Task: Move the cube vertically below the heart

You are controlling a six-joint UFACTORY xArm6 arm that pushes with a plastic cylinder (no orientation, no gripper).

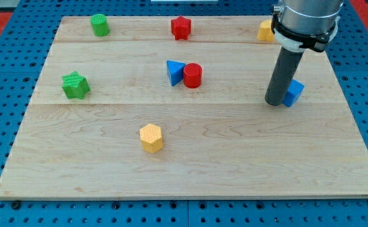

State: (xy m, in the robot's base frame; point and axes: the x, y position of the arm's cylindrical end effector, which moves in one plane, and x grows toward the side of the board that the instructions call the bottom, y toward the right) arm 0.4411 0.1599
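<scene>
In the camera view my tip (274, 101) touches the blue cube (293, 93), which sits at its 3 o'clock near the surface's (234, 164) right edge. There is no pincer on this rig, only the rod. The yellow block (266, 31) at 12 o'clock, half hidden, may be the heart. I judge the push underway; next, nudge leftward and check alignment. Blue pegboard (0, 94) surrounds the wooden surface.
</scene>
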